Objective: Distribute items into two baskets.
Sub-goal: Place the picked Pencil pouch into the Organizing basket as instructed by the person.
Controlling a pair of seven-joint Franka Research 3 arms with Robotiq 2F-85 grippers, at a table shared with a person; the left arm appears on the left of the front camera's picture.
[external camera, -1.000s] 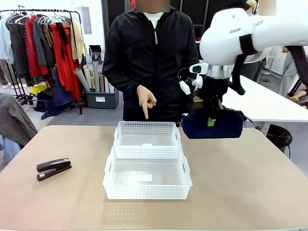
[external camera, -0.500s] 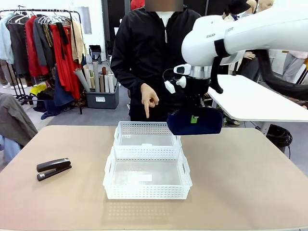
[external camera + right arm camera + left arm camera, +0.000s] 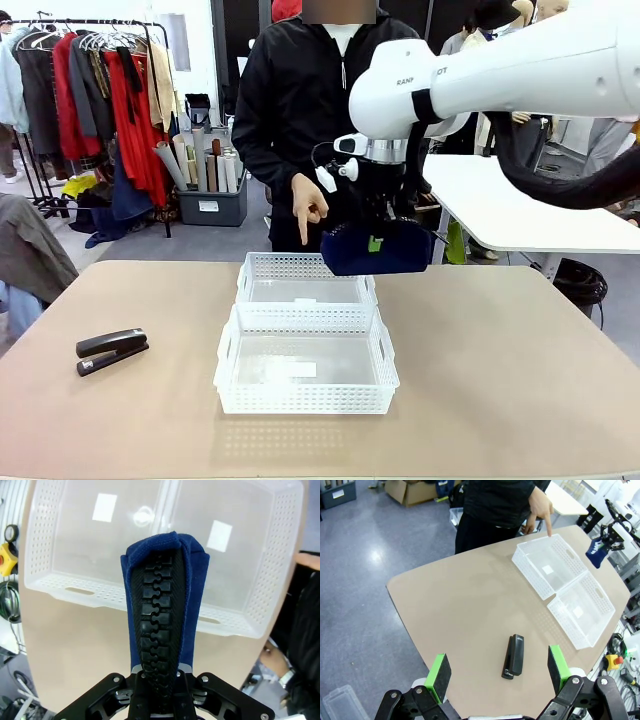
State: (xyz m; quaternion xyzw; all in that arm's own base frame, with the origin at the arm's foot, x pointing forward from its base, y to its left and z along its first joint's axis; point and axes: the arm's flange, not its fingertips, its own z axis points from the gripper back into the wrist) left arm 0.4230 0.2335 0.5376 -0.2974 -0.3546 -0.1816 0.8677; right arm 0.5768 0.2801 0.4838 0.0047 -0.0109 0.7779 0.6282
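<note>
My right gripper [image 3: 374,243] is shut on the navy-blue zip pouch [image 3: 350,257], which hangs in the air above the right end of the far basket [image 3: 300,268]. In the right wrist view the pouch [image 3: 160,610] stands up from the closed fingers, zip towards the camera, over both white baskets [image 3: 45,540]. The near basket [image 3: 305,398] sits against the far one; both look empty. The black stapler [image 3: 112,350] lies on the table at the left. My left gripper [image 3: 498,669] is open, high above the stapler [image 3: 513,656].
A person in a black jacket stands at the far side, one hand [image 3: 307,212] pointing a finger down at the far basket. A white table [image 3: 540,215] stands behind on the right, and a clothes rack [image 3: 100,90] at the back left.
My right arm has carried the pouch leftwards, from beside the baskets' right side to above the far basket's right end. The person's pointing hand and the stapler have stayed put.
</note>
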